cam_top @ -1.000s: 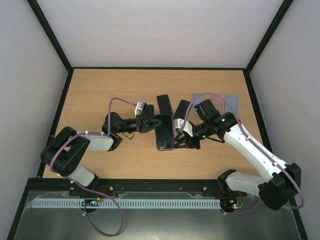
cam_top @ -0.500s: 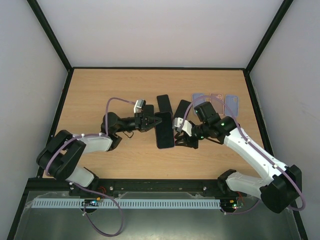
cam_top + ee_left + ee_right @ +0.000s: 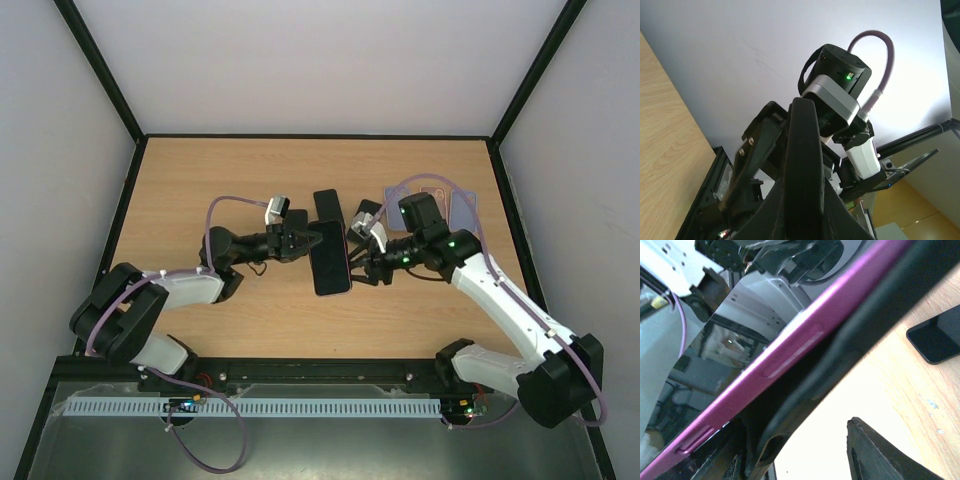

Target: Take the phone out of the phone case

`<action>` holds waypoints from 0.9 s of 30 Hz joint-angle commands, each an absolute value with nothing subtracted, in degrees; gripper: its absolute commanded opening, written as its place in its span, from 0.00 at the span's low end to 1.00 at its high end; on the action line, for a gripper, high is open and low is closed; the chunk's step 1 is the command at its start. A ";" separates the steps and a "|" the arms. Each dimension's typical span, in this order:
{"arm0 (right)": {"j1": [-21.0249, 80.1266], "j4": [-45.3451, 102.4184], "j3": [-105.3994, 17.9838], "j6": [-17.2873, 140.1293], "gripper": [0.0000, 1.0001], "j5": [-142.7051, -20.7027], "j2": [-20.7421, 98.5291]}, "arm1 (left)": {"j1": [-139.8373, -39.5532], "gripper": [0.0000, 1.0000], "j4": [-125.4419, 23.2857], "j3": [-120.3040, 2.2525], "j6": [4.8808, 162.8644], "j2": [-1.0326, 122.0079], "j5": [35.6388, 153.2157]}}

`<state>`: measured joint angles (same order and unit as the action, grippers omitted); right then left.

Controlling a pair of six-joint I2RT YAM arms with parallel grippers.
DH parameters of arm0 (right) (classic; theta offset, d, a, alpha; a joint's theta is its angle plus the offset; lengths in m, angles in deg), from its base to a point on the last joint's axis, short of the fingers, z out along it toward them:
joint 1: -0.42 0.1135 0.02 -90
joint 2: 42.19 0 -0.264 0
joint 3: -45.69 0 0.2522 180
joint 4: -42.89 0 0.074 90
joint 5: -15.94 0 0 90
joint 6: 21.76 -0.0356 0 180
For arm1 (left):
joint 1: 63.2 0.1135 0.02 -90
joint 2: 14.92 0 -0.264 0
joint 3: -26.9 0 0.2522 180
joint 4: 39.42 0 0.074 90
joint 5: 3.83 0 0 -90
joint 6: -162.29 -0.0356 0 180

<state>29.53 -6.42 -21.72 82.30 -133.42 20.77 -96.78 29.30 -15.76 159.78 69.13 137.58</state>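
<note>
Partly cased phone held at the middle of the desk by the left gripper.

The phone is clamped by its left long edge between the closed jaws of the left gripper; in the left wrist view it is seen edge-on as a thin dark slab rising from between the fingers. Its dark screen is turned upward, and its own frame is seen as a magenta rim with raised buttons, the black phone case partly off it. The right gripper is placed just beside the phone's right long edge; its jaws are parted, and one finger is seen apart from the case with bare desk between. The phone is held clear of the desk. A second black phone is laid just beyond it, and translucent cases are laid near the far right corner.
</note>
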 commanded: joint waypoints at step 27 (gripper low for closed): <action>24.07 19.79 -2.08 45.65 0.02 -123.95 33.75 | -95.04 0.67 4.96 -12.59 136.18 71.63 111.95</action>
<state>24.39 19.79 -2.49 47.18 -128.61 32.18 -95.60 10.32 -13.77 140.58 72.80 118.09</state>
